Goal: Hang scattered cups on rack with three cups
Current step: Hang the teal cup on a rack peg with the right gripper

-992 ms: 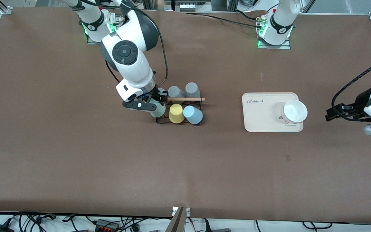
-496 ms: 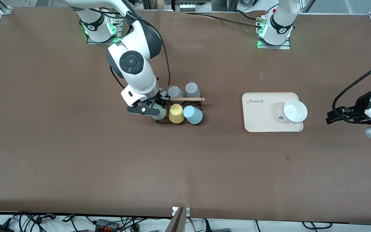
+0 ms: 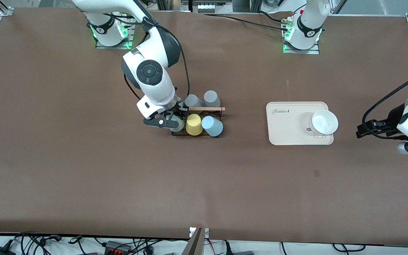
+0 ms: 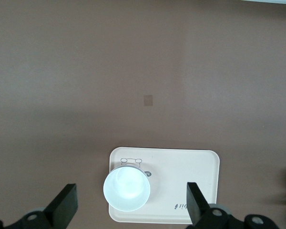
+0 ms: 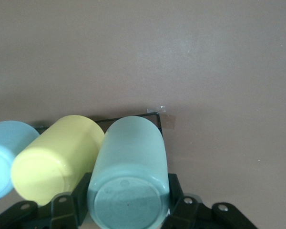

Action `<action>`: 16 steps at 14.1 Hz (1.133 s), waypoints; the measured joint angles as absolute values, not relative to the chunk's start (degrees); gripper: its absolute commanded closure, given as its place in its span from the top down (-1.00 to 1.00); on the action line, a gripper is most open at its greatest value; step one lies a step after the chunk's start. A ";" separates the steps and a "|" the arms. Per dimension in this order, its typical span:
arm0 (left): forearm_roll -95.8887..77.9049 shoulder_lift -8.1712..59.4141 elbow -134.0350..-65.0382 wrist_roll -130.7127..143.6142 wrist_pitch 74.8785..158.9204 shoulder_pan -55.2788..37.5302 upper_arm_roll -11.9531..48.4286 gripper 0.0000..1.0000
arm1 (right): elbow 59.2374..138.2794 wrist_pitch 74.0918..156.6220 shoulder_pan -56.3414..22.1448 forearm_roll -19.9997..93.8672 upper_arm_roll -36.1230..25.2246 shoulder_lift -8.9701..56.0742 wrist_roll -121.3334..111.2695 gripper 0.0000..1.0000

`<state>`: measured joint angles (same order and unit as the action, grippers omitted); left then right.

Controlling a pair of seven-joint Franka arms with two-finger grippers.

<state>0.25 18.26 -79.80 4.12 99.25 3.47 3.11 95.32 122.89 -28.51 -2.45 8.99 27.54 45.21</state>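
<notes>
We've got the right gripper (image 3: 174, 121) clamped on the mint cup (image 5: 128, 176) at the rack (image 3: 214, 110), next to the yellow cup (image 3: 193, 124). Left gripper (image 4: 128, 210) waits wide open, empty, over the tray (image 4: 190, 179).

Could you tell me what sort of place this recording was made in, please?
Probably a robotics lab bench: a brown-covered table with two bolted-down arms, a metal frame along its edge, and cables and power strips below the table edge nearest the front camera.
</notes>
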 measured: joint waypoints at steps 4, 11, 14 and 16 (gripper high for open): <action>0.25 18.62 -79.80 4.12 99.93 3.47 3.11 1.00 | 95.33 123.49 -28.71 -2.71 8.97 28.80 45.21 -0.40; 0.25 19.62 -79.82 4.11 100.07 4.36 3.09 1.00 | 95.33 123.99 -28.83 -2.74 8.95 29.48 45.21 1.00; 0.24 19.70 -79.82 4.09 100.15 4.69 3.12 1.00 | 95.60 123.92 -28.91 -2.74 8.96 29.65 45.21 1.00; 0.24 19.66 -79.82 4.09 100.14 4.65 3.32 1.00 | 95.57 123.88 -28.91 -2.74 8.95 29.63 45.21 1.00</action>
<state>0.24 19.66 -79.82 4.09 100.14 4.65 3.32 95.57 123.88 -28.91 -2.74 8.95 29.63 45.21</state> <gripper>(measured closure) 0.000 0.004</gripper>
